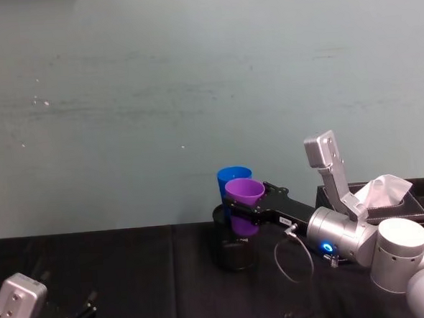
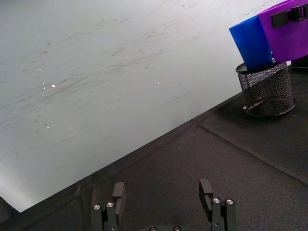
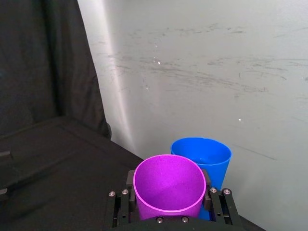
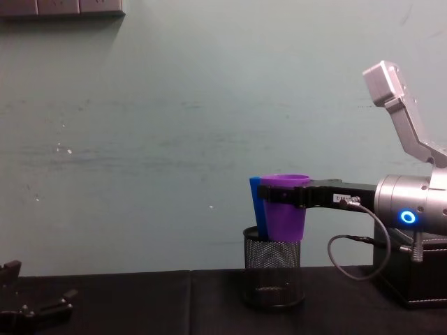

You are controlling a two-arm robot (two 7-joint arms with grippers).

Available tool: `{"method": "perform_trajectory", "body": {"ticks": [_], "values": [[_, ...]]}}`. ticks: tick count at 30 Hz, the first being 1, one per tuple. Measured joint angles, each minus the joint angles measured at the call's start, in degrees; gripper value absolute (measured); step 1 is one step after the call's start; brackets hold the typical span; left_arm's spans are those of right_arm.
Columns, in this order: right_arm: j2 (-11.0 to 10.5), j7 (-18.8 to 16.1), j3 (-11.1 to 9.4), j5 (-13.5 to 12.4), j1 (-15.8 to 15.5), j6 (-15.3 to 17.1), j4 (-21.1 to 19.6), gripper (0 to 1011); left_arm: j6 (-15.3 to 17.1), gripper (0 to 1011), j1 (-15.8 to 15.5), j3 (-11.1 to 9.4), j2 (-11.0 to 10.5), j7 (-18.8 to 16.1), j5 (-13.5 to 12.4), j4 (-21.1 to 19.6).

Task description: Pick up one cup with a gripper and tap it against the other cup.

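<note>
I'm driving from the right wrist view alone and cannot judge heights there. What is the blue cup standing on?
Observer: The blue cup stands on top of a black wire-mesh pen holder on the table.
Operator: How high is the purple cup against that holder?
Observer: In the chest view the purple cup, clamped by the right gripper, hangs off the table, its base about level with the holder's top.
Operator: Where is the left arm?
Observer: The left gripper sits low at the table's left side, fingers open, well away from both cups.
</note>
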State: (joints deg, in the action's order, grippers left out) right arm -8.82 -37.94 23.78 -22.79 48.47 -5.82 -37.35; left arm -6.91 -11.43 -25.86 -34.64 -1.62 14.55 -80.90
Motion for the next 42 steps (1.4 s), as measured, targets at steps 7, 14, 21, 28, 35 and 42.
{"method": "perform_trajectory", "body": {"ticks": [7, 14, 21, 28, 35, 42], "values": [[0.0, 0.0, 0.0, 0.0, 0.0, 0.0, 0.0, 751, 0.0, 1000, 0.0, 0.0, 0.0, 0.0, 0.0, 0.0], [0.0, 0.0, 0.0, 0.0, 0.0, 0.0, 0.0, 750, 0.0, 1000, 0.0, 0.0, 0.0, 0.0, 0.0, 0.0], [0.0, 0.0, 0.0, 0.0, 0.0, 0.0, 0.0, 750, 0.0, 1000, 0.0, 0.0, 0.0, 0.0, 0.0, 0.0], [0.0, 0.0, 0.0, 0.0, 0.0, 0.0, 0.0, 751, 0.0, 1000, 0.0, 0.0, 0.0, 0.0, 0.0, 0.0], [0.0, 0.0, 0.0, 0.0, 0.0, 0.0, 0.0, 751, 0.0, 1000, 0.0, 0.0, 0.0, 0.0, 0.0, 0.0], [0.0, 0.0, 0.0, 0.0, 0.0, 0.0, 0.0, 750, 0.0, 1000, 0.0, 0.0, 0.0, 0.0, 0.0, 0.0]]}}
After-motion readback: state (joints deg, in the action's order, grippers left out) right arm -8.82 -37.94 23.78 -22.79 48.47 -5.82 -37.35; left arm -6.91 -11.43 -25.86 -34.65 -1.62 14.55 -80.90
